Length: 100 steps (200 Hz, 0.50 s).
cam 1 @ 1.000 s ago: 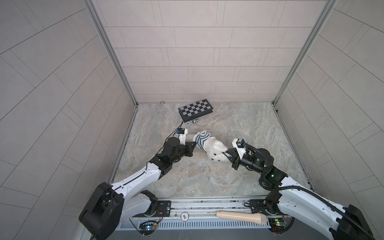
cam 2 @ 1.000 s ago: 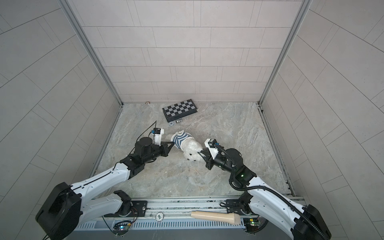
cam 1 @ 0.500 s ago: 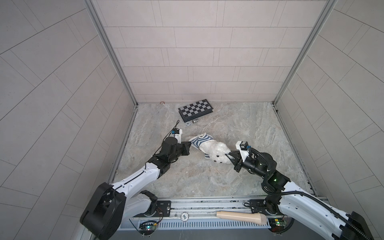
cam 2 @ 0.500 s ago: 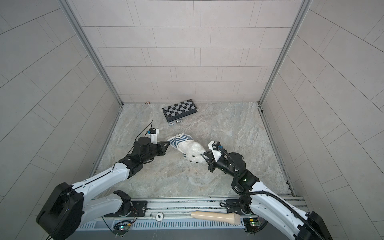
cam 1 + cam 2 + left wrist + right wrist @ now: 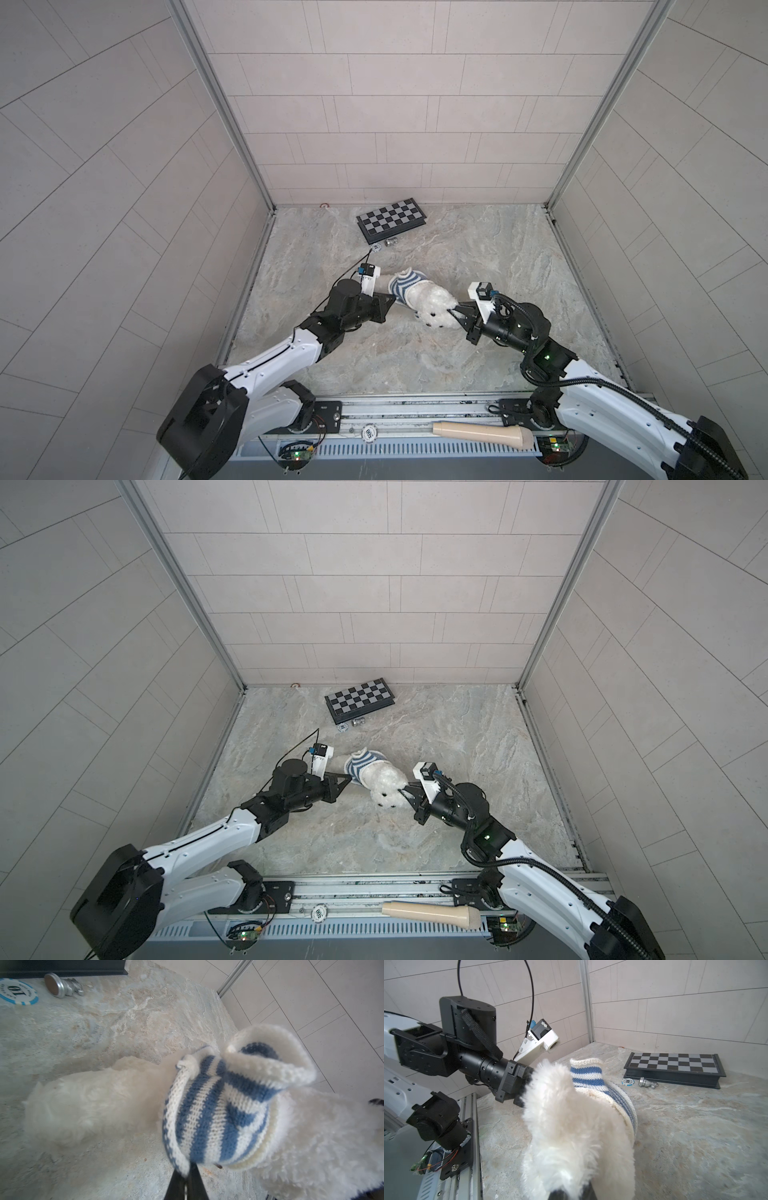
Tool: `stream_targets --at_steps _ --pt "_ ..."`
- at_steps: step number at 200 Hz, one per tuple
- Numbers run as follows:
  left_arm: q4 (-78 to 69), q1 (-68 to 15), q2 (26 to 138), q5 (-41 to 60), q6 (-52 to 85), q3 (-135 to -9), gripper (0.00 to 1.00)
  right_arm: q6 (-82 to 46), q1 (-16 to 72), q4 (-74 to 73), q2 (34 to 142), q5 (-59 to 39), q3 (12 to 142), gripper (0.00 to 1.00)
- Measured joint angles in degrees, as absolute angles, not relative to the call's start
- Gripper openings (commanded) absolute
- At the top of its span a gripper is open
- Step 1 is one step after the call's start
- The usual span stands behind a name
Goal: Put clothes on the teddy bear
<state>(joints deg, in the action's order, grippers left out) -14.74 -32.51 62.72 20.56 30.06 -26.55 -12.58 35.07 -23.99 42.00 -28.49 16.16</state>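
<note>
The fluffy white teddy bear (image 5: 432,309) (image 5: 384,785) lies in the middle of the marble floor, head toward the front. A blue-and-white striped shirt (image 5: 402,286) (image 5: 362,764) (image 5: 218,1109) is bunched round its body. My left gripper (image 5: 392,301) (image 5: 348,779) (image 5: 188,1169) is shut on the shirt's hem. My right gripper (image 5: 454,311) (image 5: 404,791) (image 5: 571,1190) is shut on the fur of the bear's (image 5: 571,1126) head. The shirt (image 5: 589,1076) shows behind the fur in the right wrist view, where the left jaws are hidden by the bear.
A folded chessboard (image 5: 391,218) (image 5: 675,1066) lies by the back wall, with a poker chip (image 5: 376,248) (image 5: 17,991) and a silver chess piece (image 5: 390,242) (image 5: 62,985) just in front of it. A beige cylinder (image 5: 482,432) rests on the front rail. Tiled walls close three sides.
Both grippers have kept their hold and shifted slightly. The bear has slid a little toward the front, and the left gripper has come closer to it.
</note>
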Motion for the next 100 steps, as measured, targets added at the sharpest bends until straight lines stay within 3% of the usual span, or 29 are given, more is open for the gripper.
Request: stream_targets --at_steps 17,32,100 --pt "-11.9 -31.7 60.0 19.7 29.8 -26.5 0.35 -10.7 35.1 -23.7 41.3 -31.0 16.2 0.00" --pt "-9.2 -31.2 57.8 18.9 30.0 -26.5 0.44 -9.1 35.1 -23.6 40.5 -33.0 16.2 0.00" --pt "11.1 -28.1 49.1 19.2 29.7 -32.2 0.49 0.3 35.4 -19.7 40.6 -37.1 16.2 0.00"
